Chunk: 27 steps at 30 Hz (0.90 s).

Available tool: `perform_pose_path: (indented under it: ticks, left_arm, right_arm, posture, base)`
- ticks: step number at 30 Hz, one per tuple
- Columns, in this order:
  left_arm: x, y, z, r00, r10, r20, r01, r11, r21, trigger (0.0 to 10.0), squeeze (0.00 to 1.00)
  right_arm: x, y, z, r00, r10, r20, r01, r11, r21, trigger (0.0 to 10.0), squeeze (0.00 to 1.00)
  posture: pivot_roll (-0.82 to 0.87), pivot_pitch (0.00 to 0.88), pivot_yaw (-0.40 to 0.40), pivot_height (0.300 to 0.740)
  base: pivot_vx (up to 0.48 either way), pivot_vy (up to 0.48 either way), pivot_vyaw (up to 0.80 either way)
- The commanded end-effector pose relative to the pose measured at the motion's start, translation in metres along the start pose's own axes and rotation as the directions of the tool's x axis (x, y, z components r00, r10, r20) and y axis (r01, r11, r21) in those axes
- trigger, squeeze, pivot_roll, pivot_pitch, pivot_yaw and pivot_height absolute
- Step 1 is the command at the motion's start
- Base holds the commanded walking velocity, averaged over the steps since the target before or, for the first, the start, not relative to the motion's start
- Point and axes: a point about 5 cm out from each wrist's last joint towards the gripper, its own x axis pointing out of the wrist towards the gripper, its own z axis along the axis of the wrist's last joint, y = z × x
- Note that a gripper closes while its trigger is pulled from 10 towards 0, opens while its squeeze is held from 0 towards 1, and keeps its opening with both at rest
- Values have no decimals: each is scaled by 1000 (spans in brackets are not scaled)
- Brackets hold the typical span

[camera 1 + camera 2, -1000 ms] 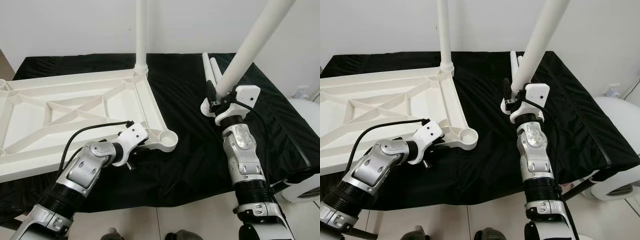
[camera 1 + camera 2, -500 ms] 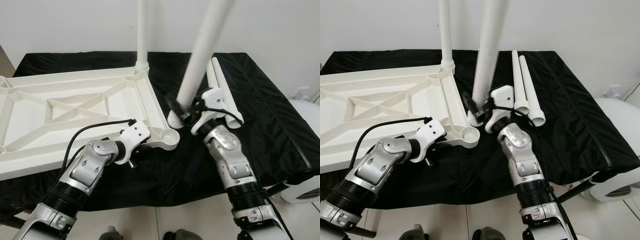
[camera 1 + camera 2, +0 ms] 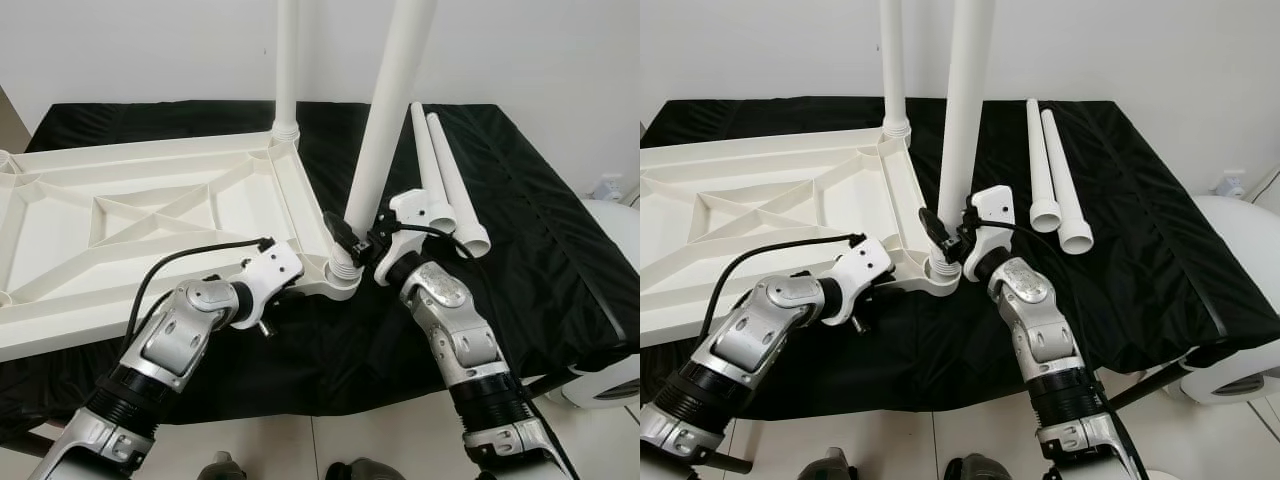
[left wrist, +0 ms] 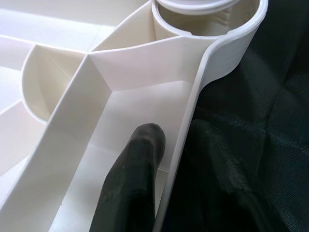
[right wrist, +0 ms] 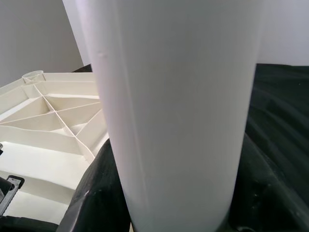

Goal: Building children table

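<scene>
The white table top [image 3: 150, 215] lies upside down on the black cloth, ribs facing up. One white leg [image 3: 286, 70] stands upright in its far right corner. My right gripper [image 3: 355, 235] is shut on a second leg [image 3: 388, 110], which stands nearly upright with its lower end in the near right corner socket [image 3: 341, 273]. In the right wrist view that leg [image 5: 178, 111] runs between the black fingers [image 5: 94, 193]. My left gripper [image 3: 288, 290] is shut on the table top's rim [image 4: 193, 121] beside that socket, one finger [image 4: 133, 183] inside the rim.
Two spare white legs [image 3: 428, 165] [image 3: 458, 185] lie side by side on the cloth at the right. The black-covered bench [image 3: 560, 250] ends near my body, with tiled floor below. A white rounded object [image 3: 610, 380] stands by the bench's right corner. A white wall is behind.
My right gripper carried the leg leftward from the right side, swung it from tilted to nearly upright, and lowered its end into the near corner socket. The left gripper kept its hold.
</scene>
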Motion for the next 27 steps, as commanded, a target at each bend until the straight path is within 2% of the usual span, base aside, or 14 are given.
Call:
perform_pose_path:
  ticks: [1,17,27]
  left_arm:
    - [1,-1,2,999,41,8,-41,999,0,10000,0]
    - [-1,1,4,998,55,14,-55,998,1,10000,0]
    - [-2,3,5,998,64,16,-64,998,1,10000,0]
  right_arm:
    - [-5,0,-8,999,8,-44,-6,999,38,10000,0]
    - [-10,1,-15,995,5,-100,9,991,132,10000,0]
    - [-13,-8,-24,989,-54,-137,71,990,125,10000,0]
  posture:
    - [35,2,-64,740]
    - [38,7,-73,740]
    - [33,23,-67,740]
  base:
    - [0,0,0]
    - [0,0,0]
    - [0,0,0]
